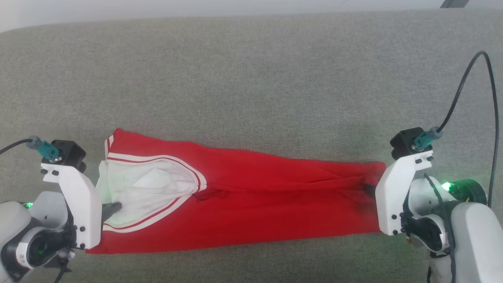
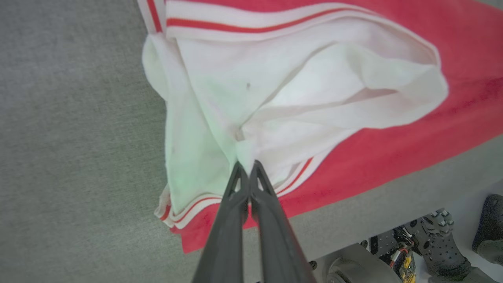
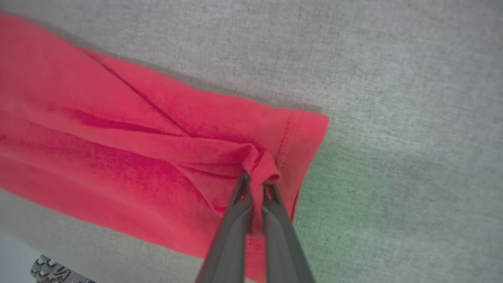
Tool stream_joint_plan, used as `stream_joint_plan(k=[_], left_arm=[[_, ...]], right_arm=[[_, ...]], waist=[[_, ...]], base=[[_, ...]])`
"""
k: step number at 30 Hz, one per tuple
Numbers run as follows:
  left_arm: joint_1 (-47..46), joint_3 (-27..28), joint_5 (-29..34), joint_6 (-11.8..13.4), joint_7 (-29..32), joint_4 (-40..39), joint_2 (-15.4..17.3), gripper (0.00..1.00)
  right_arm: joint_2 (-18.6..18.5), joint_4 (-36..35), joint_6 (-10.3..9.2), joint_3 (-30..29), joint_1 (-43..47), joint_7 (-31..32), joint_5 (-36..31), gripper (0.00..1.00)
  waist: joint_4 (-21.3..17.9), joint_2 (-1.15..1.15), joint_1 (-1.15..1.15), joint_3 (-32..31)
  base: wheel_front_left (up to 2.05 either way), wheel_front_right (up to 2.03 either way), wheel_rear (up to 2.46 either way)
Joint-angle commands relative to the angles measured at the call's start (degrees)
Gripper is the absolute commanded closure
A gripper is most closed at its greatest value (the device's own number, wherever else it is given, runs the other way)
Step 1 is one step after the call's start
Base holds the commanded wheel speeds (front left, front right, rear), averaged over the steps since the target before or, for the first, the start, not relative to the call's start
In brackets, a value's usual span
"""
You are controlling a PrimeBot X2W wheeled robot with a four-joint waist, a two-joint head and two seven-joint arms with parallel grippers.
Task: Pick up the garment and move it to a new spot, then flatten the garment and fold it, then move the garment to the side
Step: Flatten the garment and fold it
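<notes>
The garment (image 1: pixel 251 196), a red jersey shirt with white sleeve ends and red-and-white striped trim, lies stretched in a long band across the grey surface (image 1: pixel 251 78). My left gripper (image 1: pixel 114 207) is shut on the white cloth at its left end; in the left wrist view the dark fingers (image 2: pixel 246 173) pinch a white fold (image 2: pixel 275 110). At the right end my right gripper (image 1: pixel 368 190) is shut on a bunched red fold near the hem, seen close in the right wrist view (image 3: pixel 257 179), where the red cloth (image 3: pixel 118 149) creases toward the pinch.
Grey fabric surface (image 3: pixel 393 78) spreads far beyond the garment on the far side. Its near edge runs just below the shirt, with the robot's base and a dark shoe-like shape (image 2: pixel 487 224) beyond it. A black cable (image 1: pixel 463 86) loops above the right wrist.
</notes>
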Motion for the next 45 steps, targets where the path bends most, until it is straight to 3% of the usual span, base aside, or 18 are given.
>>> stream_joint_plan(k=[1,2,3,4,5,6,13,23,30,34,45], left_arm=[[0.8,0.2,-0.1,-1.0,-1.2,2.0,-0.9,0.97],[1.1,0.3,0.1,-1.7,-2.0,3.1,-1.4,0.87],[1.2,0.4,0.5,-2.4,-3.0,4.1,-2.0,0.65],[1.3,0.6,0.7,-2.9,-3.9,5.1,-2.4,0.29],[1.4,0.6,1.1,-3.5,-4.7,5.6,-2.7,0.08],[1.6,1.0,1.0,-4.0,-5.9,6.1,-2.9,0.0],[4.6,2.9,2.0,-7.5,-16.5,7.3,-3.9,0.0],[11.5,6.4,4.8,-10.0,-37.5,9.9,-5.5,0.0],[15.1,10.5,7.4,-11.3,-41.6,13.3,-8.0,0.0],[19.0,18.8,11.0,-12.4,-41.7,15.7,-11.6,0.0],[32.3,43.9,29.3,-17.6,-41.8,17.8,-23.7,0.0]], right_arm=[[0.2,0.8,-0.03,0.3,-0.9,-1.2,0.7,0.12],[0.2,1.2,-0.03,0.4,-1.0,-1.5,0.8,0.0],[0.1,1.7,-0.03,0.6,-1.1,-2.0,1.1,0.0],[-0.2,1.8,-0.03,0.6,-0.9,-2.2,1.4,0.0],[-0.3,1.7,-0.03,0.6,-0.7,-2.6,2.0,0.0],[-0.3,1.5,-0.03,0.6,-0.4,-2.7,2.6,0.0],[-1.4,-1.8,-0.03,-1.3,2.3,-4.3,3.7,0.0],[-1.5,-4.4,-0.03,-6.1,6.0,-6.6,4.4,0.0],[-1.7,-3.5,-0.03,-8.5,7.4,-6.5,5.0,0.0],[-2.4,-2.0,-0.03,-9.8,8.1,-7.2,5.6,0.0],[-3.3,2.2,-0.03,-11.0,9.0,-8.2,6.5,0.0]], waist=[[-0.1,0.0,0.0,-0.5],[-0.1,0.0,0.0,-0.8],[-0.1,0.0,0.0,-1.2],[0.0,0.0,0.0,-1.5],[0.0,0.0,0.0,-1.9],[0.1,0.0,0.0,-2.3],[0.4,0.0,0.0,-4.9],[1.2,0.0,0.0,-7.4],[2.1,0.0,0.0,-8.3],[2.8,0.0,0.0,-8.8],[4.6,0.0,0.0,-10.2]], base=[[0.0,0.0,0.0],[0.0,0.0,0.0],[0.0,0.0,0.0],[0.0,0.0,0.0],[0.0,0.0,0.0],[0.0,0.0,0.0],[0.0,0.0,0.0],[0.0,0.0,0.0],[0.0,0.0,0.0],[0.0,0.0,0.0],[0.0,0.0,0.0]])
